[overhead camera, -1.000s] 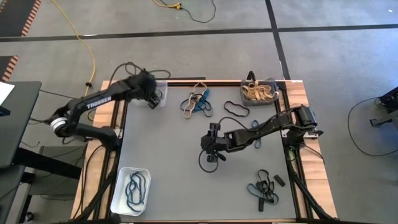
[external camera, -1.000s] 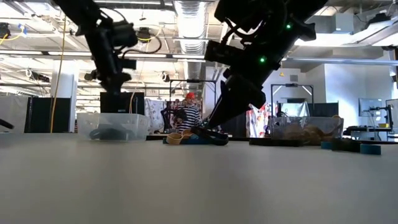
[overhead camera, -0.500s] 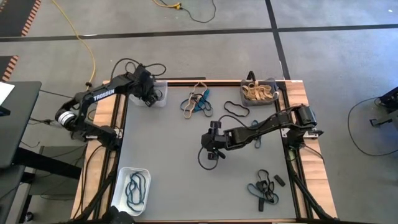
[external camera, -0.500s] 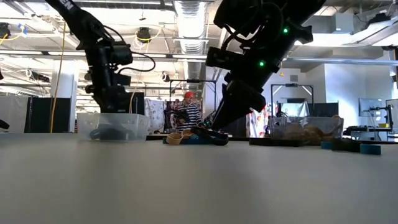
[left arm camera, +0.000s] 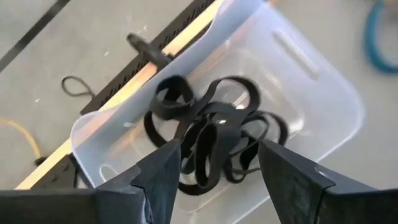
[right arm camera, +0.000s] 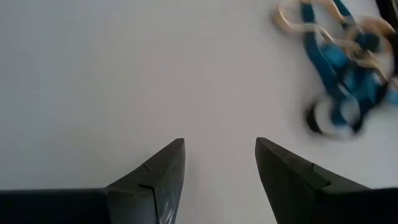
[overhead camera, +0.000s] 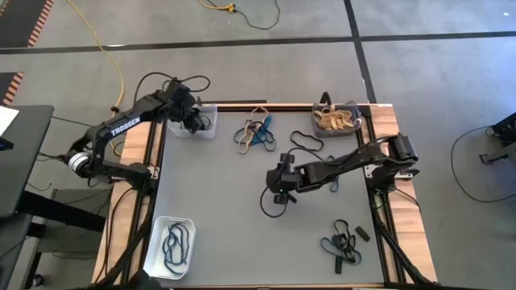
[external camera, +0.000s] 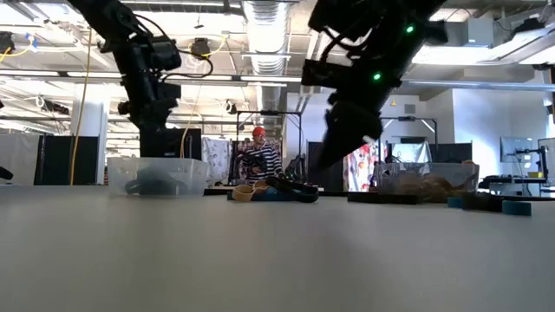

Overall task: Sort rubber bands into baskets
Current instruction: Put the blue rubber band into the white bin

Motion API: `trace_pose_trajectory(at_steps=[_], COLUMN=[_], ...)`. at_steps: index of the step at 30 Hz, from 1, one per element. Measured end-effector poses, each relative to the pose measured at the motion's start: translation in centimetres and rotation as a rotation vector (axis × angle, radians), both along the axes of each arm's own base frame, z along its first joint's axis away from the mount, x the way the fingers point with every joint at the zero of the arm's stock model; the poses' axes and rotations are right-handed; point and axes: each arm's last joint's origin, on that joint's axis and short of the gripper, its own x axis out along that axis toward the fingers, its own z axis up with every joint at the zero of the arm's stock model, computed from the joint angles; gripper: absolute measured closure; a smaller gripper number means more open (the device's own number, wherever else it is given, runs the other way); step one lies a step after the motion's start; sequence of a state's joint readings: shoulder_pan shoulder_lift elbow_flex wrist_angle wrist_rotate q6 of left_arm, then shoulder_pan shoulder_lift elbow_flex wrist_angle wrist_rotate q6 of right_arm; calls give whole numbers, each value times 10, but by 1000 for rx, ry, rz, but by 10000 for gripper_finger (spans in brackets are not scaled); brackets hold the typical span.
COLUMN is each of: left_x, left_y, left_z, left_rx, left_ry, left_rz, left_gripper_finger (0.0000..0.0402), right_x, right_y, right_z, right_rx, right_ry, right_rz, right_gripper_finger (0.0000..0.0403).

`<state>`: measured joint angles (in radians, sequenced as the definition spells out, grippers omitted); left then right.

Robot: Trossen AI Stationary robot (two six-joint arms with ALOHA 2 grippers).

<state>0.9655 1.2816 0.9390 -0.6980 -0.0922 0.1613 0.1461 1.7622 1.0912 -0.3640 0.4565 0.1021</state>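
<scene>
— So, where does the sorting stand at this moment?

— It looks about half done. The left gripper (left arm camera: 214,180) hovers over the clear basket (overhead camera: 203,121) at the far left corner of the table (overhead camera: 210,193). Its jaws are spread with nothing between them, and black rubber bands (left arm camera: 211,134) lie in a heap inside that basket. I judge that a black band was just delivered there.

— And the other arm?

— The right gripper (overhead camera: 280,182) is near the middle of the table, also with its jaws apart and empty. A black loop (overhead camera: 270,205) lies on the table just beside it. I think this is the one it should take next.

— What remains?

— A mixed pile (overhead camera: 256,133) of teal and tan bands sits at the far side, and another small pile (overhead camera: 342,244) near the right front. The dark grey basket (overhead camera: 336,120) has tan bands, the white basket (overhead camera: 168,246) has teal ones.

— What does the next move need?

— The right gripper must come down with one finger inside the thin loop and pinch it flat against the table. This is delicate.
</scene>
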Motion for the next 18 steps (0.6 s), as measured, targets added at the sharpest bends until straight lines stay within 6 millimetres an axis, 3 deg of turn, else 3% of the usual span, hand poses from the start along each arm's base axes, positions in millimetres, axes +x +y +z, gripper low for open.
trace_pose_trajectory(at_steps=[7, 14, 18], left_x=[16, 70, 103], left_y=[-18, -62, -97], left_z=[21, 36, 30], left_rx=[-12, 12, 55], left_ry=[-272, -472, -543], left_rz=[-130, -438, -612], left_gripper_finger=[194, 194, 194], right_x=[-41, -97, -127], right_y=[18, 36, 45], right_z=[22, 46, 54], right_rx=[-29, -47, -54], right_ry=[120, 231, 240], right_rz=[-112, -312, -435], right_gripper_finger=[180, 180, 180])
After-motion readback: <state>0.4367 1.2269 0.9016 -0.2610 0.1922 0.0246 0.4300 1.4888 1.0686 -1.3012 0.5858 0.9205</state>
